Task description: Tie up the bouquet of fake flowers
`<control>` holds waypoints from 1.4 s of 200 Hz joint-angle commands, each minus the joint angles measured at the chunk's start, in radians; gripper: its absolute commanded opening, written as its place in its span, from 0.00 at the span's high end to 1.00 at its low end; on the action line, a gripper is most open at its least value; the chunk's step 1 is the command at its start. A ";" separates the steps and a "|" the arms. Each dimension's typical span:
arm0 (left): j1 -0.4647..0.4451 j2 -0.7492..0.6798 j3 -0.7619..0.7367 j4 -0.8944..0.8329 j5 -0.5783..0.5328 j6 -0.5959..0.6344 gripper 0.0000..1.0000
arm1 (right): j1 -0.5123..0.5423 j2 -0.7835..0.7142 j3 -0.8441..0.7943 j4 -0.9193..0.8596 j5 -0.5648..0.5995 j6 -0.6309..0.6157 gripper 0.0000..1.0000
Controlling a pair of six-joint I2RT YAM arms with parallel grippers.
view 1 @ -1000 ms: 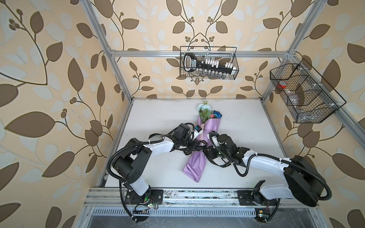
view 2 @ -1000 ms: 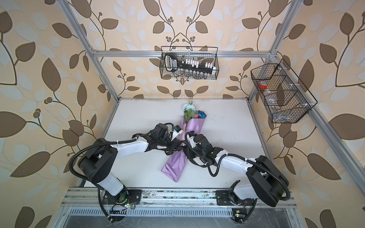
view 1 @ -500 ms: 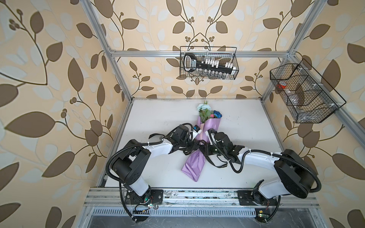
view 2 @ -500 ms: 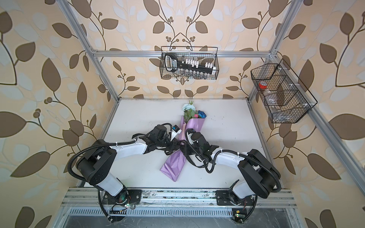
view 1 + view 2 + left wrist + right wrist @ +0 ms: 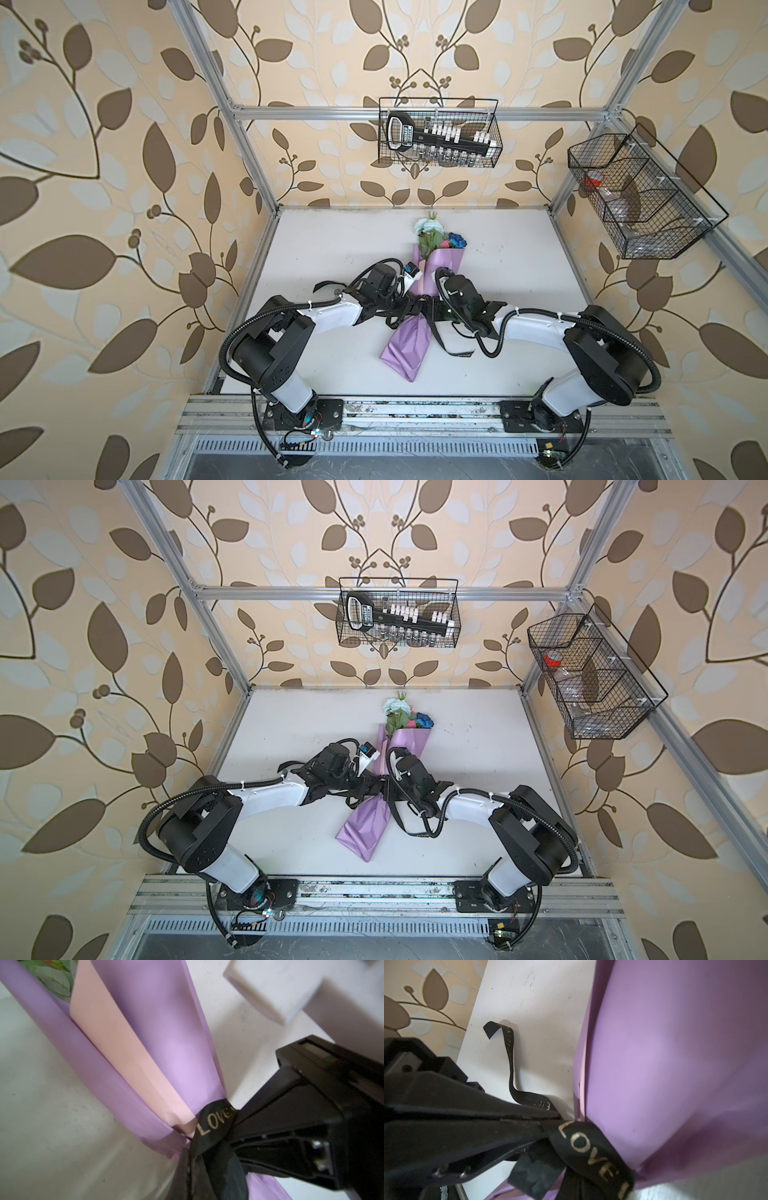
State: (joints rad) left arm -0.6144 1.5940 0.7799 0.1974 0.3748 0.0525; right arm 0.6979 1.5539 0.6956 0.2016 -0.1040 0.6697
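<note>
Top views: the bouquet of fake flowers (image 5: 441,266) lay mid-table on the white table (image 5: 332,232), blooms toward the back wall and the wrap's tail toward the rail. The left gripper (image 5: 409,308) and right gripper (image 5: 432,309) met at its waist, nearly touching, both at the black ribbon (image 5: 435,334). One ribbon end trailed beside the lower wrap, and another lay behind the left gripper. The jaws were too dark to read from here.

Left wrist view: the black ribbon (image 5: 214,1124) ran tight round the lilac and pink paper, with "LOVE" legible. The right gripper (image 5: 238,1112) had its jaws pinched together on the ribbon right at the wrap. Green leaves showed inside the cone, which neither top view gave this clearly.

Right wrist view: the left gripper (image 5: 550,1129) had its jaws closed flat on the ribbon too. Here too the slack end (image 5: 510,1053) showed, curling loose on the table.

Progress, as a judgement: the band was around the wrap and a first crossover looked to be drawn tight. No finished knot or bow was visible. Probably left: a second tie, then release.
</note>
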 commanded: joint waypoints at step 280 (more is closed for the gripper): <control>-0.016 -0.085 -0.050 0.109 -0.054 -0.080 1.00 | 0.080 0.232 0.182 -0.016 0.354 0.001 1.00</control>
State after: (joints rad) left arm -0.6231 1.5314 0.7311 0.2588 0.3405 -0.0124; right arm 0.7769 1.7561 0.8436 0.2470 0.2123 0.6693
